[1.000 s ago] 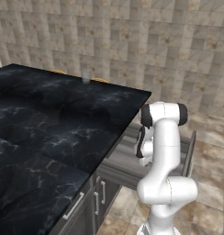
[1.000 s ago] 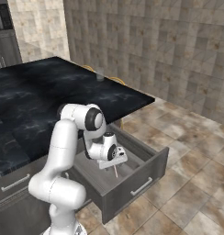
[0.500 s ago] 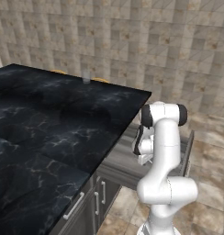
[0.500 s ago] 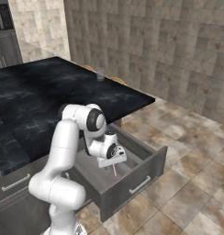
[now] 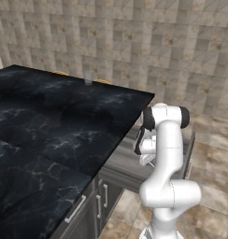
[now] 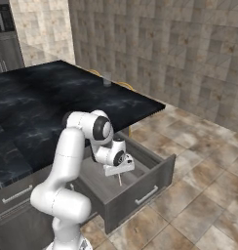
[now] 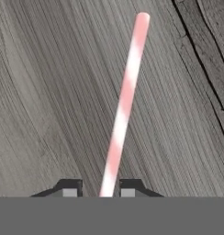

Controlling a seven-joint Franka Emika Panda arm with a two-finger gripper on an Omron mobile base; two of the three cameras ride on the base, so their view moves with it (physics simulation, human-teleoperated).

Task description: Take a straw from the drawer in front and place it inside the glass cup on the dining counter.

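A thin pale pink-white straw lies on the grey wood-grain floor of the open drawer. My gripper reaches down into the drawer and its two dark fingertips sit close on either side of the straw's near end, not yet shut on it. From the right base, the gripper hangs low in the drawer with a short bit of straw under it. The glass cup stands at the far edge of the black marble dining counter.
The drawer juts out from under the counter's right end over the tiled floor. Grey cabinet fronts with bar handles sit below the counter. Yellow chair backs show behind its far edge.
The fingers have closed in around the straw. The arm has stayed low in the drawer with almost no shift.
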